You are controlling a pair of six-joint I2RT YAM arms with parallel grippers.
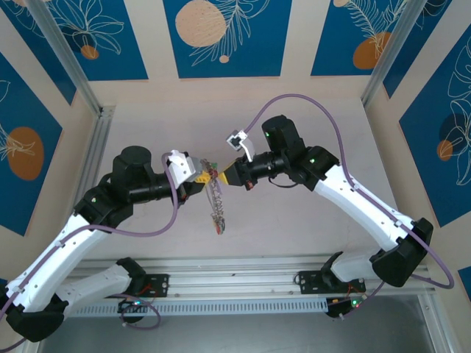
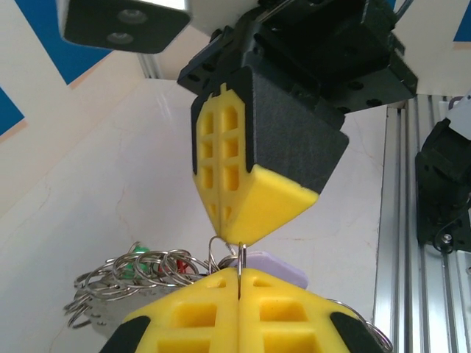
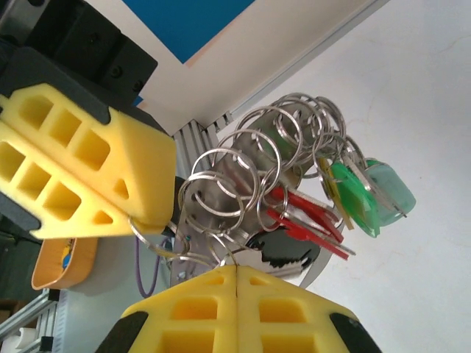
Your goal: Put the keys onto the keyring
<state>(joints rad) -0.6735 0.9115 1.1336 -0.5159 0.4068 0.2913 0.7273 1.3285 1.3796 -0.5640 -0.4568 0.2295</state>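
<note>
Over the middle of the table my left gripper [image 1: 199, 177] and right gripper [image 1: 224, 175] meet tip to tip. Each is shut on the thin grey wire of the keyring [image 2: 241, 257]. In the left wrist view my left gripper [image 2: 240, 276] pinches that wire, with the right gripper's yellow fingers [image 2: 246, 187] just above it. A pale lilac key [image 2: 278, 266] lies behind the wire. In the right wrist view my right gripper [image 3: 236, 268] clamps a strand of the keyring [image 3: 151, 234]. Red keys [image 3: 305, 220], green keys [image 3: 368, 193] and a black key [image 3: 283, 250] hang among small split rings [image 3: 221, 184]. The bunch of keys [image 1: 217, 209] dangles below both grippers.
Aluminium rails run along the near edge [image 1: 235, 268] and up the left side [image 1: 92, 158] of the pale table [image 1: 294, 228]. A purple cable [image 1: 165, 220] loops beside the left arm. An orange dish-like object [image 3: 62, 261] shows at the lower left of the right wrist view.
</note>
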